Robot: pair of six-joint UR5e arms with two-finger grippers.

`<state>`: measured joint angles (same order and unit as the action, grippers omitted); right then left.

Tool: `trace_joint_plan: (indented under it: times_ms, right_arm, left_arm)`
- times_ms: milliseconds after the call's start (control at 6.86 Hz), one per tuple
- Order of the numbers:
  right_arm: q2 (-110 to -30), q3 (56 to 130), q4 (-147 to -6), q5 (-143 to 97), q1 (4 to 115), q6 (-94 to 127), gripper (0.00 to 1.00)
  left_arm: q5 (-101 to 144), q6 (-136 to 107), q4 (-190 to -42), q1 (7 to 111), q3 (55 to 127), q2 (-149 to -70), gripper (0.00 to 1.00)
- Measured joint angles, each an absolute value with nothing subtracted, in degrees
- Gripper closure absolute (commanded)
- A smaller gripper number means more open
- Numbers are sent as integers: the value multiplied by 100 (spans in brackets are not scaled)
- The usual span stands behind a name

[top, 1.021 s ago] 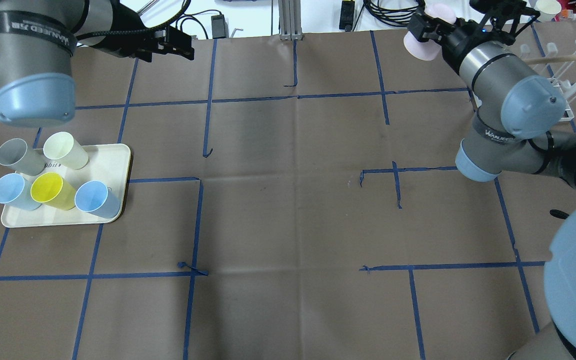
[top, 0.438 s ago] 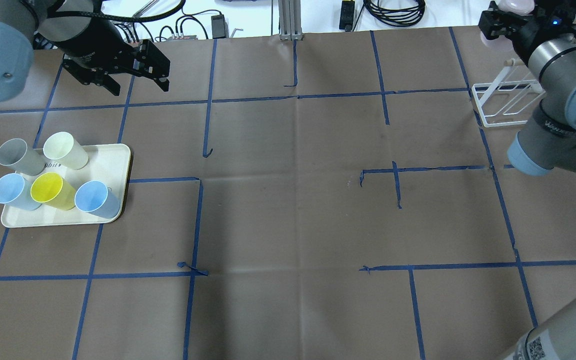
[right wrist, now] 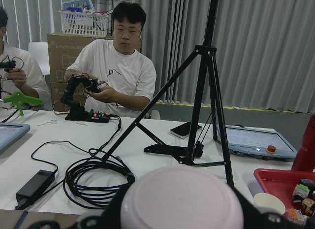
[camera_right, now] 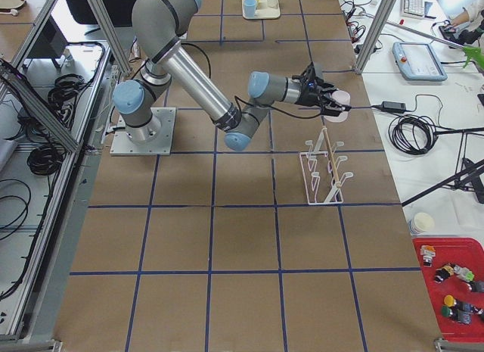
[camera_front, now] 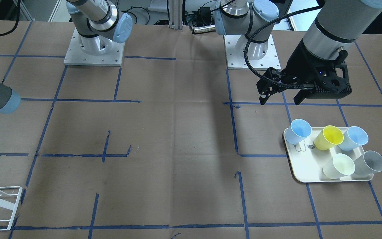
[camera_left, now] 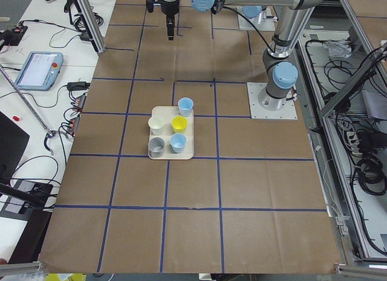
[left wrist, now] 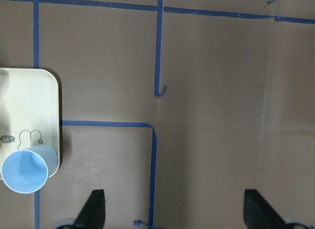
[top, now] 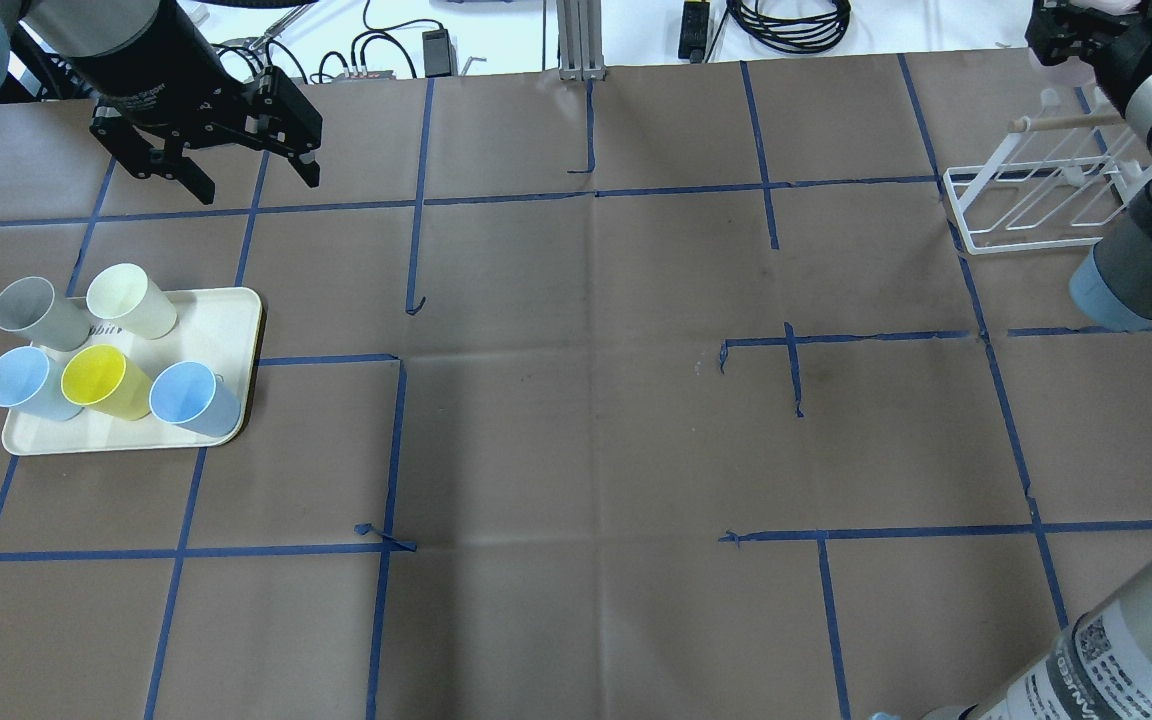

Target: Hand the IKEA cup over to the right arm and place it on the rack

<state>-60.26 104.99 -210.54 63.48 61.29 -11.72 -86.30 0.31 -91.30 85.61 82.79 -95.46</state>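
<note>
A pink IKEA cup fills the bottom of the right wrist view, base toward the camera. My right gripper is shut on this cup, holding it in the air just past the far end of the white wire rack. The overhead view shows the rack at the table's far right, with the right gripper above its far side. My left gripper hangs open and empty over bare table beyond the tray, its fingertips spread wide.
Several cups stand on the cream tray: grey, cream, yellow and two blue. The left wrist view shows one blue cup. Beyond the table's far edge are cables, a tripod and seated people.
The right arm has swung right with the pink cup, uncovering the rack. The left gripper has moved left and back toward the tray side, turning as it went, still open.
</note>
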Motion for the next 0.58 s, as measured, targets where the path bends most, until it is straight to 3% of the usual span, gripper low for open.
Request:
trace_joint_plan:
  times_ms: [583]
  right_arm:
    - [-5482,9991,-21048,6198,6057,-1230,76]
  left_arm:
    - [-8862,15,-9212,8566,8368,-9575,1]
